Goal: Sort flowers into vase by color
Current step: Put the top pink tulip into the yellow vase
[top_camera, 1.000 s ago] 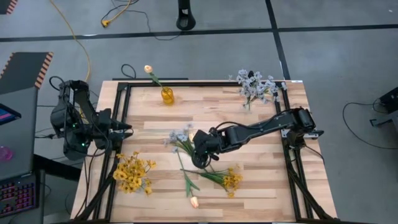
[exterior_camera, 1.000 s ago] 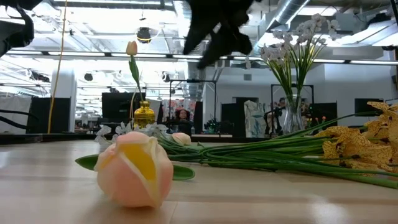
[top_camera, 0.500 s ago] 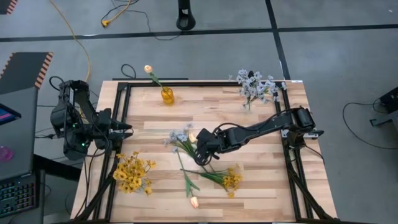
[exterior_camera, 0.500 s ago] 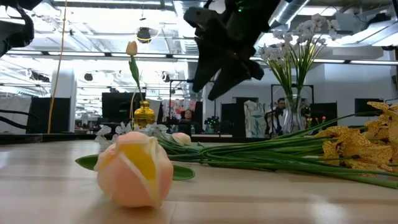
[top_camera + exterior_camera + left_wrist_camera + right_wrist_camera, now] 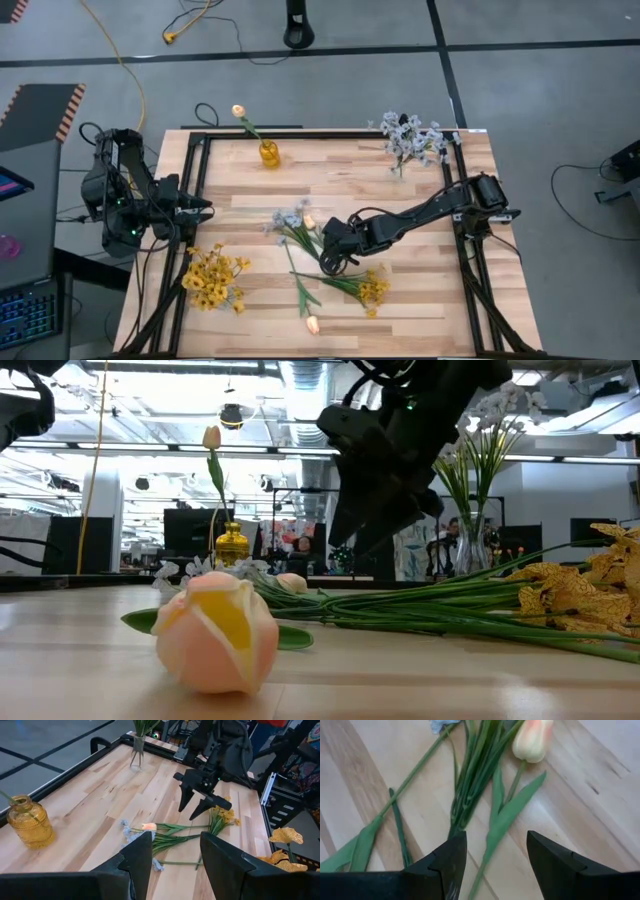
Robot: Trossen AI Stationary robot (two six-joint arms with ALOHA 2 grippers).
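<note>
We see the right claw (image 5: 330,262) spread wide, grasping nothing, just above the peach tulip's (image 5: 532,740) stem among the flowers (image 5: 300,235) on the counter (image 5: 420,300).

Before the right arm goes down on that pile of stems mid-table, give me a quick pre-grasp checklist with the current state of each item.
1. Right gripper open and empty: ok.
2. Right gripper over the loose stem pile: ok, it hangs above it, clear of the wood.
3. Single stem isolated between the fingers: not ok; the peach-cream tulip bud's stem lies close beside a bundle of green stems.
4. Amber glass vase upright, holding one peach tulip: ok.
5. Clear glass vase upright, holding the pale blue-white sprays: ok.
6. Left gripper parked open at the table's left edge, out of the way: ok.
</note>
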